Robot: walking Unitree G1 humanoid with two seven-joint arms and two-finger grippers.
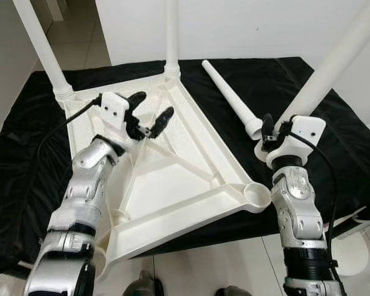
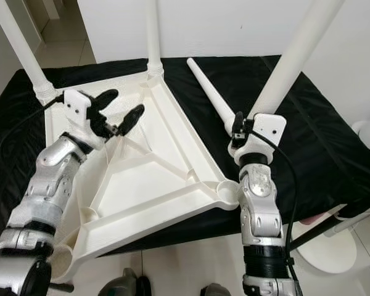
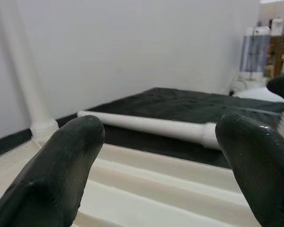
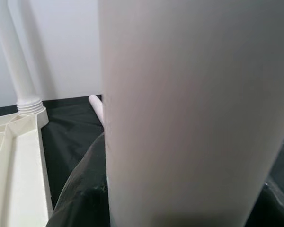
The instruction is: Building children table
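1. The right claw [image 1: 266, 132] is closed around a white table leg [image 1: 333, 65], holding it tilted, its lower end over the black cloth beyond the empty corner socket [image 1: 257, 195].
2. The left claw [image 1: 149, 117] hovers wide open with nothing in it over the upturned white tabletop [image 1: 172, 166] (ribbed underside up).
3. Two legs [image 1: 171, 34] stand screwed into the far corners; a fourth leg [image 1: 231, 98] lies loose beside the tabletop.
4. All of it rests on a black-draped worktop [image 1: 277, 80], with a white wall behind and pale floor tiles below.
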